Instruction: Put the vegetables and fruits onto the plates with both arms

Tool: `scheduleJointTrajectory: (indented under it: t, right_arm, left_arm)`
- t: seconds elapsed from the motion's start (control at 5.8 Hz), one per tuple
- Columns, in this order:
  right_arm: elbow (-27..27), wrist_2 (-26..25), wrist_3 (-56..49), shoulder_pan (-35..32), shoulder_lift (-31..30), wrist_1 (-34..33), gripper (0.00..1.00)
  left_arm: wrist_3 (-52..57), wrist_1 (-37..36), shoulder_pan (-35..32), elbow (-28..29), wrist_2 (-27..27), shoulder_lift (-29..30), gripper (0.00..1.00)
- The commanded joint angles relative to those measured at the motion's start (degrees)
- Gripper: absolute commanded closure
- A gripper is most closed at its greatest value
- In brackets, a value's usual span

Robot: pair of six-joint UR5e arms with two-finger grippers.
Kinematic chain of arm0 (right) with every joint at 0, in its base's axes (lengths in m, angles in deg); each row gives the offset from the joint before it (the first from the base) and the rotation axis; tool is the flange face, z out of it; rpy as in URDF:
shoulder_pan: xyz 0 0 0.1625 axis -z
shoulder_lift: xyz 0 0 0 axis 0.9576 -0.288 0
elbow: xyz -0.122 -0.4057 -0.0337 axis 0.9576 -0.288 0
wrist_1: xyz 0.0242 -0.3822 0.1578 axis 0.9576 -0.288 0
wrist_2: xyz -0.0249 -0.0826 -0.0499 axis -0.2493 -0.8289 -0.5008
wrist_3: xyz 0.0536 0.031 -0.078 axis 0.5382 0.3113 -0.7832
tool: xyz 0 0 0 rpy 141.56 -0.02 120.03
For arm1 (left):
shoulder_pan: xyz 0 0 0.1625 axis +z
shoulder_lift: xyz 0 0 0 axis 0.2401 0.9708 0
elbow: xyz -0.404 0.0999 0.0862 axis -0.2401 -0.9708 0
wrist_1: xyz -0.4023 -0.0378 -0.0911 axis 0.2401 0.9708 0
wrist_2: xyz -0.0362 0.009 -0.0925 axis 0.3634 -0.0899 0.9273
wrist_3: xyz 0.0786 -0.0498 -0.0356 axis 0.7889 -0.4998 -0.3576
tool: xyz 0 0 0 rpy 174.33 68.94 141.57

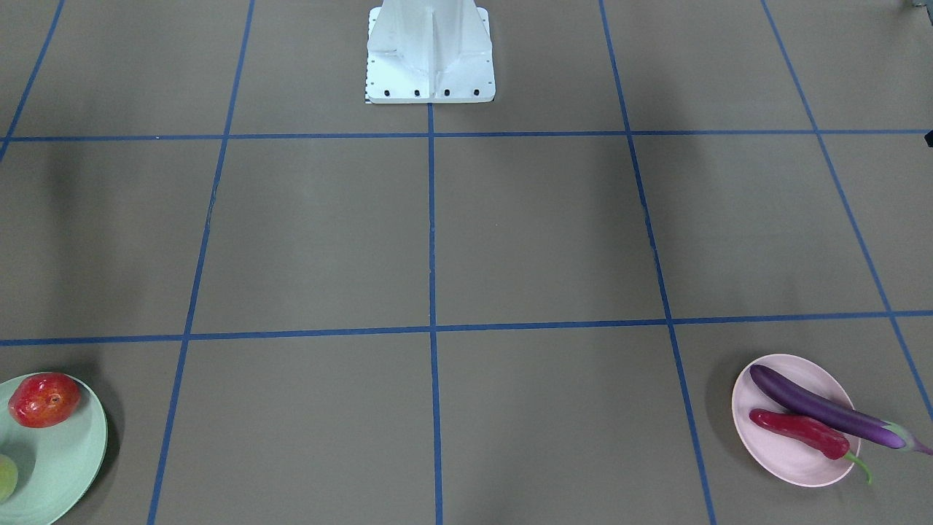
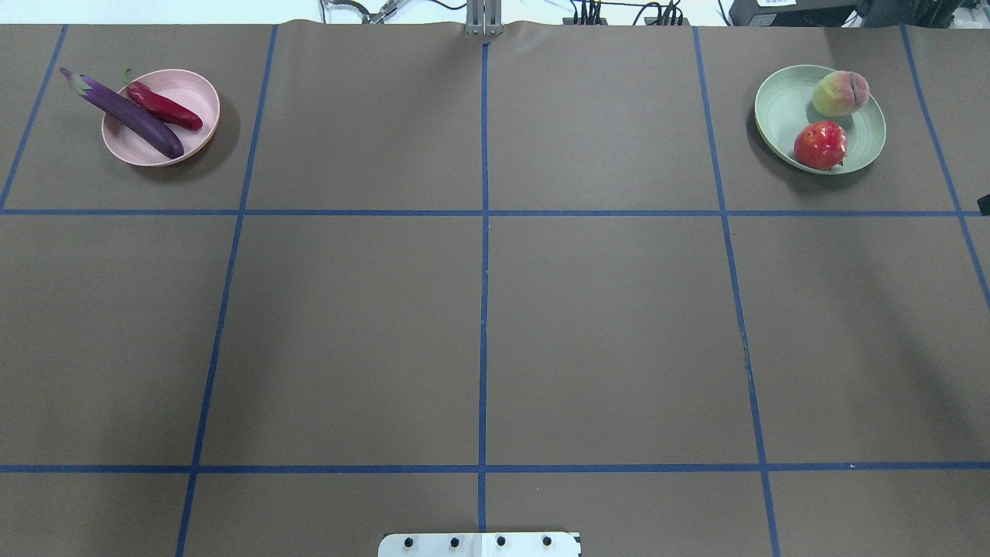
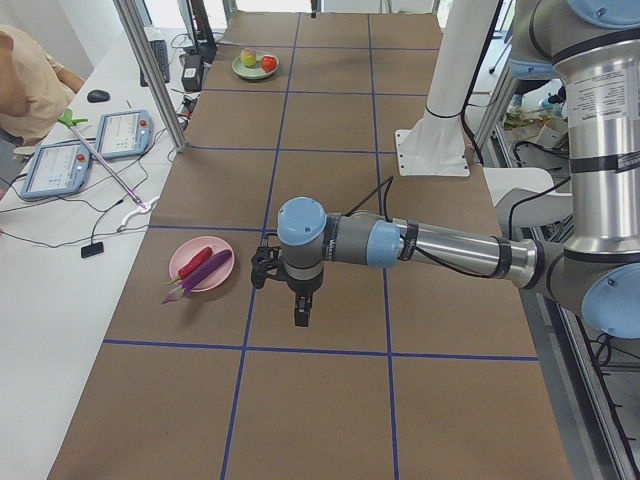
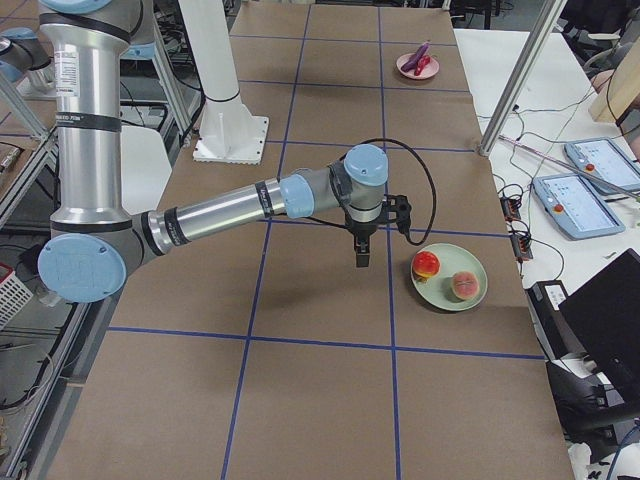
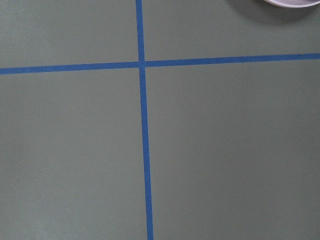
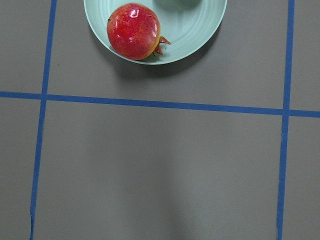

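Note:
The purple eggplant (image 2: 128, 114) and the red chili pepper (image 2: 166, 108) lie in the pink plate (image 2: 193, 89) at the far left; the eggplant's cap sticks out over the rim. The red fruit (image 2: 820, 145) and the peach (image 2: 841, 93) lie in the mint green plate (image 2: 781, 108) at the far right. My left gripper (image 3: 301, 315) hangs above the table beside the pink plate (image 3: 185, 262), holding nothing. My right gripper (image 4: 362, 257) hangs beside the green plate (image 4: 440, 288), holding nothing. I cannot tell whether either is open or shut. The right wrist view shows the red fruit (image 6: 133, 31).
The white arm base (image 2: 479, 544) stands at the table's near edge. Blue tape lines grid the brown table. Metal posts (image 3: 150, 70) and operator tablets (image 3: 122, 132) stand along the far side, beyond the plates.

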Motion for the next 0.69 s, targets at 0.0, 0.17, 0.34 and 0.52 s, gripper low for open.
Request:
scheduleJointTrajectory:
  t: [0.0,0.17,0.34,0.52]
  right_arm:
    - [-0.37,-0.44,-0.04,0.43,-0.98,0.12,0.0]
    - [-1.07,-0.53,-0.12,0.26,-2.55,0.29,0.0]
    - [-2.47,-0.1,-5.43,-1.57,-3.96,0.03,0.0]
    - [-4.92,0.34,-11.66,-4.81,-5.45,0.29,0.0]
  left_arm:
    - [0.33,0.32,0.02,0.28,0.18,0.02,0.0]
    - [0.42,0.32,0.02,0.37,0.18,0.02,0.0]
    - [0.07,0.24,0.02,0.54,-0.17,0.1,0.0]
    - [-0.11,-0.55,0.2,0.89,-0.26,1.41,0.0]
